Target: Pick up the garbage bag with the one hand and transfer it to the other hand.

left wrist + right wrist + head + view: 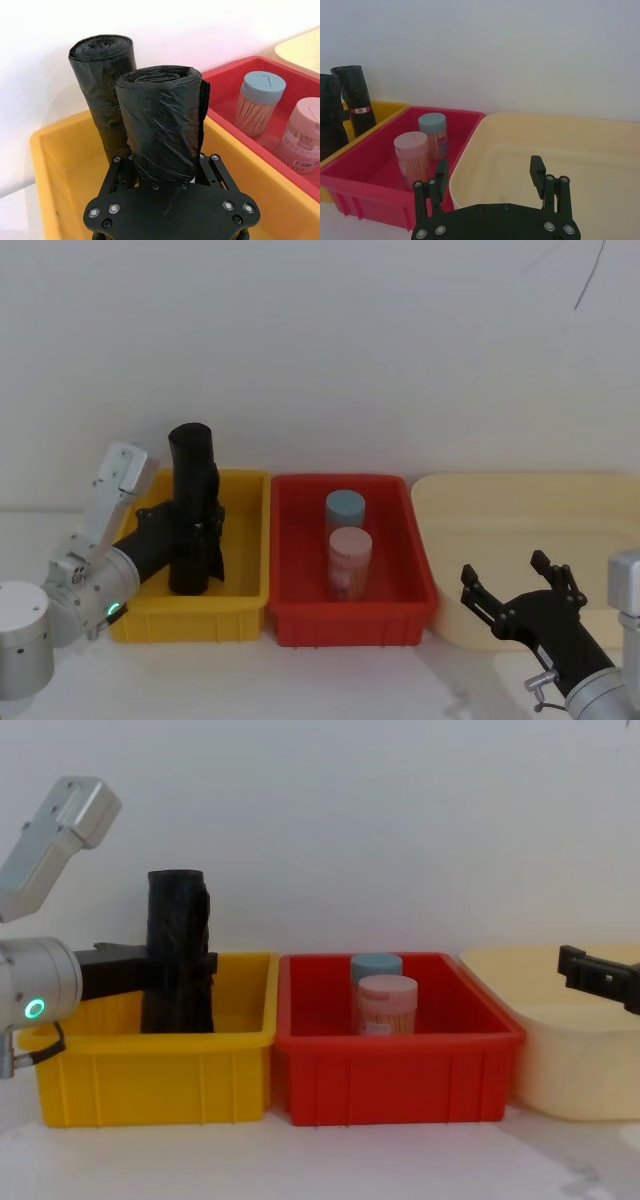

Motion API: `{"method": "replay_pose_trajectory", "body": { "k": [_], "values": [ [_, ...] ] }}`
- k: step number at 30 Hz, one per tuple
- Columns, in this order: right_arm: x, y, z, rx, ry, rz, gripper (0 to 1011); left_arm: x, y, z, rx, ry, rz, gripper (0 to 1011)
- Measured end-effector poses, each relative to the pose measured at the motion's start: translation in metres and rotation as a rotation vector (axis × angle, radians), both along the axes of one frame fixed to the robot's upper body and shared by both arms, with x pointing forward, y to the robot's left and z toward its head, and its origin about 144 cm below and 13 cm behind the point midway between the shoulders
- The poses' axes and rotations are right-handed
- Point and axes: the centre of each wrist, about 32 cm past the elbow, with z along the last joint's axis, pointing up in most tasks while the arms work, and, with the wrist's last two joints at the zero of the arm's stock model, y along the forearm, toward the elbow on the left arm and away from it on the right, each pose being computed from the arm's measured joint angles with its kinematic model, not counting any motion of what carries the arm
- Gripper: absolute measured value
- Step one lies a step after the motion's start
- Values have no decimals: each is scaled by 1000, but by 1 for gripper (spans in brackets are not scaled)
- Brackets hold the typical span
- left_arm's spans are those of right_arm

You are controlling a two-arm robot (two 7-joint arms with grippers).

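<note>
Left gripper (196, 524) is pinched round the garbage bag (160, 125) standing upright in the yellow bin (190, 625), so I reckon next up is lifting it clear and across to the right gripper (508, 578), spread open over by the cream tub (520, 502); white band (360, 109) on one roll, red mark, unreadable.

Ok so three containers sit in a row on the table (350, 680), side by side, wall right behind them. The left bin (245, 615) has two rolls standing upright in it: the garbage bag (160, 115) nearer, the second roll (102, 85) just behind it. The left gripper (165, 162) reaches in from the left, clamped around the garbage bag. The middle bin (350, 625) holds two jars, the front jar (350, 552) just before the rear jar (345, 508). The right tub (520, 500) sits furthest right, with the right gripper (505, 575) at its near side, fingers spread.
</note>
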Motion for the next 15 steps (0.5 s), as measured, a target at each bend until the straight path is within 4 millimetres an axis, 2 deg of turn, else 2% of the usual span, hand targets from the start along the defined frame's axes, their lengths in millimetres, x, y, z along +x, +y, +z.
{"method": "replay_pose_trajectory", "body": {
  "k": [6, 15],
  "values": [
    [0, 0, 0, 0, 0, 0, 999, -1, 0, 6, -6, -21, -9, 443],
    [0, 0, 0, 0, 0, 0, 999, -5, 0, 25, -22, -78, -13, 443]
  ]
}}
